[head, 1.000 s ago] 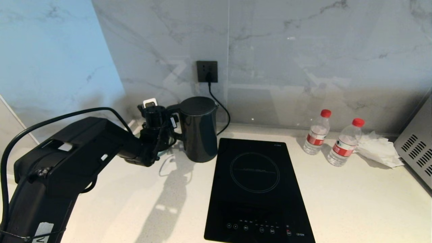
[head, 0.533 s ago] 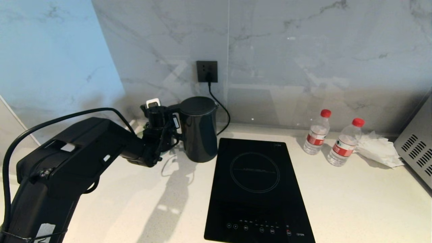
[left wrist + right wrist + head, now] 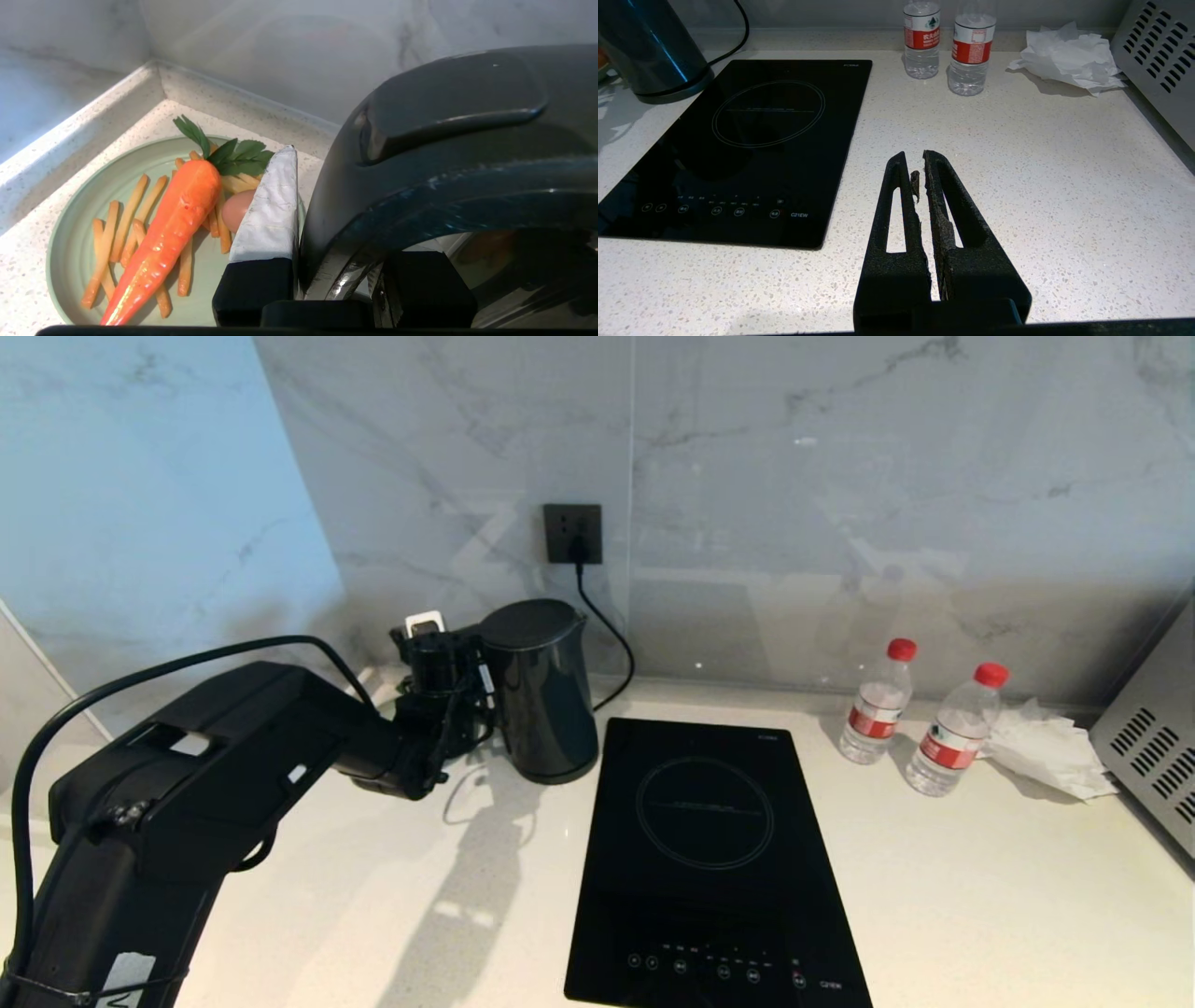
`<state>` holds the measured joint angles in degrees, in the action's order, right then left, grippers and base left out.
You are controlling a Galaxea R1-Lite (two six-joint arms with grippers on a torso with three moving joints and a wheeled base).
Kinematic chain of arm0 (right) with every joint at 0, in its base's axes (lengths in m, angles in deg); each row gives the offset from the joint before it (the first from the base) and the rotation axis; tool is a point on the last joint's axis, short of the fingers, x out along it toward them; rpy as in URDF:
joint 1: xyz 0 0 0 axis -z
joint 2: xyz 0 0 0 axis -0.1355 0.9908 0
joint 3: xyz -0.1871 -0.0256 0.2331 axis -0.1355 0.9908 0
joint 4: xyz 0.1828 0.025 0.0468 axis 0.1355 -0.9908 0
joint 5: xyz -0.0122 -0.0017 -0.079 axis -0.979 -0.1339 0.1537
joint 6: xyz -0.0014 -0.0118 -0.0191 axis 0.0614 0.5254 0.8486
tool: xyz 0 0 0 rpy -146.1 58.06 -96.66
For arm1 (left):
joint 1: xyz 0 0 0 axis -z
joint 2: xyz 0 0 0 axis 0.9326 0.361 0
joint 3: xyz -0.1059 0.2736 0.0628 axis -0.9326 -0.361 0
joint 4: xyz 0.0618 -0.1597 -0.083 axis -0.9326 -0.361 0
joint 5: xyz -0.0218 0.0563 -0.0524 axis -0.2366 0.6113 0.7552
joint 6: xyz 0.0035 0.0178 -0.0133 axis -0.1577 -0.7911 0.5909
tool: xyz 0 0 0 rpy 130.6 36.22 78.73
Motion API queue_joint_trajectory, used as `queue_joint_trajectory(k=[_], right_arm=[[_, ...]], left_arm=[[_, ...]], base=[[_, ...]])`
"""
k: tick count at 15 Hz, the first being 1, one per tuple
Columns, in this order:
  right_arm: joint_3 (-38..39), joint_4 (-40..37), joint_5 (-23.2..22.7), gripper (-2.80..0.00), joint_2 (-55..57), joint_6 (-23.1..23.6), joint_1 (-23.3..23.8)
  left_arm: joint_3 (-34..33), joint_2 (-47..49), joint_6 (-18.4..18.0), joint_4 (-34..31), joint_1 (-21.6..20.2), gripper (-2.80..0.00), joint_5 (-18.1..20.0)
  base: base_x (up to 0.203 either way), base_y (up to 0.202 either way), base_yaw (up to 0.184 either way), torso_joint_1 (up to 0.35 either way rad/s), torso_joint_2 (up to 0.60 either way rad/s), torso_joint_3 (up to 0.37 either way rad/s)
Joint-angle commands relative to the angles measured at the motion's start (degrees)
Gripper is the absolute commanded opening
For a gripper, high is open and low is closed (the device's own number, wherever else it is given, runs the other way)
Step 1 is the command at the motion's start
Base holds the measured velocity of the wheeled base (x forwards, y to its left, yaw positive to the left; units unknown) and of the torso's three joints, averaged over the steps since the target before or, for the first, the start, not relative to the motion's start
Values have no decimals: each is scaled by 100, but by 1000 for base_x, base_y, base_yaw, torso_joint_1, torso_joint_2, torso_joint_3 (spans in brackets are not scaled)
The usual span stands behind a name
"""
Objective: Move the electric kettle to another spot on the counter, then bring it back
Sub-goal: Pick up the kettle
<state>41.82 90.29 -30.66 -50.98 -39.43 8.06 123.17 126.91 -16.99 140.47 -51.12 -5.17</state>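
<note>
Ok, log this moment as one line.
left gripper: shut on electric kettle handle | kettle: tilted, on counter | right gripper: shut, idle

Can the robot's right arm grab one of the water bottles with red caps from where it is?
Probably yes. The right gripper hangs shut above bare counter, and nothing stands between it and the two bottles; it would need to open first.

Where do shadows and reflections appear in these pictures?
Head view: the left arm's shadow falls on the off-white speckled counter; the grey-veined marble wall shows pale reflections. Left wrist view: the glossy black electric kettle carries bright streaks.
</note>
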Motion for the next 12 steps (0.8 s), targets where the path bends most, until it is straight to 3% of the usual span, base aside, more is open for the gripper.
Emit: queue_joint_trajectory(k=[1,12], right_arm=[[-6,2,2,-280,0,2,0],[2,-5,0,-280,0,4,0]], left_arm=[[0,-79,22,57,4,-280,-13],[-59,-470,4,13,197,-280,-471]], base=[[0,0,0,0,0,0],[0,0,0,0,0,0]])
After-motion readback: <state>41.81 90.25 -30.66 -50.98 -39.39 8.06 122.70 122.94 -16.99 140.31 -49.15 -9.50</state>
